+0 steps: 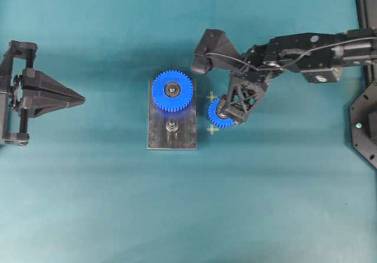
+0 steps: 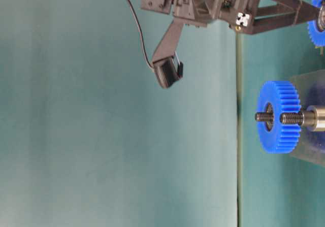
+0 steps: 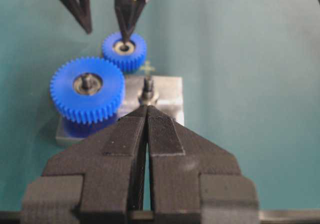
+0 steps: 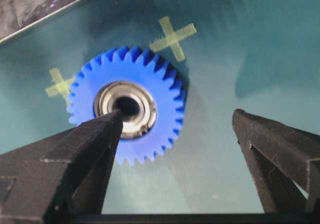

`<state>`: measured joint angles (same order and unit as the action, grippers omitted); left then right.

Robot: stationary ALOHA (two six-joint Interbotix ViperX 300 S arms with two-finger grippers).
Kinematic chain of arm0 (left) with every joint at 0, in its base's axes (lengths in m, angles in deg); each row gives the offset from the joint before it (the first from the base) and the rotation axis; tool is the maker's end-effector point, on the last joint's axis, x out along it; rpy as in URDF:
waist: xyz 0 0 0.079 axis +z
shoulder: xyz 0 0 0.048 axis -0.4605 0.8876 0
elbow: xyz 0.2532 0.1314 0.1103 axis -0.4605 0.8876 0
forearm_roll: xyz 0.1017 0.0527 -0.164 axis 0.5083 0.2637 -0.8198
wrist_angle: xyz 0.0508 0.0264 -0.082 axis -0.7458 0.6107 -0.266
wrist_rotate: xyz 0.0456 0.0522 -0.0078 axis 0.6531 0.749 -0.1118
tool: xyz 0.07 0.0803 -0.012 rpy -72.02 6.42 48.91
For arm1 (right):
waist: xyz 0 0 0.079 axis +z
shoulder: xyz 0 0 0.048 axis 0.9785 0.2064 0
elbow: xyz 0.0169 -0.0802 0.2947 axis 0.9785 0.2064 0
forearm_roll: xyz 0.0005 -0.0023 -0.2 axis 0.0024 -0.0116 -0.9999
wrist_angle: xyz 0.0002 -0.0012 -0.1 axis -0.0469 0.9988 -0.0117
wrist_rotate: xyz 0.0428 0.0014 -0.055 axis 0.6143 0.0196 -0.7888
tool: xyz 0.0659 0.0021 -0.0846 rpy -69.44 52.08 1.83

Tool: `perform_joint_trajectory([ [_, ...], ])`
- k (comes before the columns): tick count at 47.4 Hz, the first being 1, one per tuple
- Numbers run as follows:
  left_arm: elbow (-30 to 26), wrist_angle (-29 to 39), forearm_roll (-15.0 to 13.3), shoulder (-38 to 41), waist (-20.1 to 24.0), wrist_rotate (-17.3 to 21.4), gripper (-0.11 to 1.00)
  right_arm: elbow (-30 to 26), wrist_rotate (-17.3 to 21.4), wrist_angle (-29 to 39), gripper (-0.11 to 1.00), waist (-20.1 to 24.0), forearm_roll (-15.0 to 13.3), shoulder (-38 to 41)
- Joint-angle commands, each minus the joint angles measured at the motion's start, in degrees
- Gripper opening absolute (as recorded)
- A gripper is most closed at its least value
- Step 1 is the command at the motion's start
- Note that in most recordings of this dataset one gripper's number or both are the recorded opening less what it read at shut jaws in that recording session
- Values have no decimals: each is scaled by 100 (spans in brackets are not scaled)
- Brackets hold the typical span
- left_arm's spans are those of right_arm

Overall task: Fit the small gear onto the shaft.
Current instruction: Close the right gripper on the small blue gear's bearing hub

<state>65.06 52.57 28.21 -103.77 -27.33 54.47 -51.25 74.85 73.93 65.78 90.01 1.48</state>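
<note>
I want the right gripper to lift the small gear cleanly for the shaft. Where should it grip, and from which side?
Probably the toothed rim, across its full width, coming straight down. The small gear lies flat on the table beside the plate, so only rim and top are reachable. The open right gripper has one finger over the bearing hub; it should shift to straddle the gear, leaving the bore free for the shaft.

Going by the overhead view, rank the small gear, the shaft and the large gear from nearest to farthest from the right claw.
1. Small gear, directly under the right claw.
2. Shaft, on the plate to the left.
3. Large gear, up-left on the plate; close to the shaft's distance.
</note>
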Motion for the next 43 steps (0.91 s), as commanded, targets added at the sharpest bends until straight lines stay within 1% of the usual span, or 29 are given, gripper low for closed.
perform_joint_trajectory([
  [1, -105, -18, 9, 18, 9, -9, 0, -105, 44, -9, 94, 9, -18, -35],
  [19, -53, -18, 9, 35, 0, -9, 0, -132, 88, -70, 94, -18, -18, 264],
  [30, -70, -18, 9, 26, 9, -18, 0, -237, 79, 9, 91, 9, -18, 352],
  [32, -79, -18, 9, 35, 0, -18, 0, -264, 79, 26, 87, 18, -18, 360],
  [34, -88, -18, 9, 26, 9, -9, 0, -290, 79, 70, 80, 26, -18, 352],
  [36, -88, -18, 9, 26, 9, -9, 0, -316, 79, 105, 70, 44, -18, 352],
  [37, -88, -18, 18, 26, 9, -9, 0, -325, 79, 123, 62, 53, -18, 352],
  [40, -79, -18, 9, 35, 9, -18, 0, -360, 79, 167, 44, 79, -18, 352],
  [42, -79, -18, 9, 35, 9, -18, 0, -378, 88, 185, 36, 97, -18, 343],
  [43, -79, -18, 9, 26, 0, -18, 0, -396, 88, 193, 36, 105, -9, 334],
])
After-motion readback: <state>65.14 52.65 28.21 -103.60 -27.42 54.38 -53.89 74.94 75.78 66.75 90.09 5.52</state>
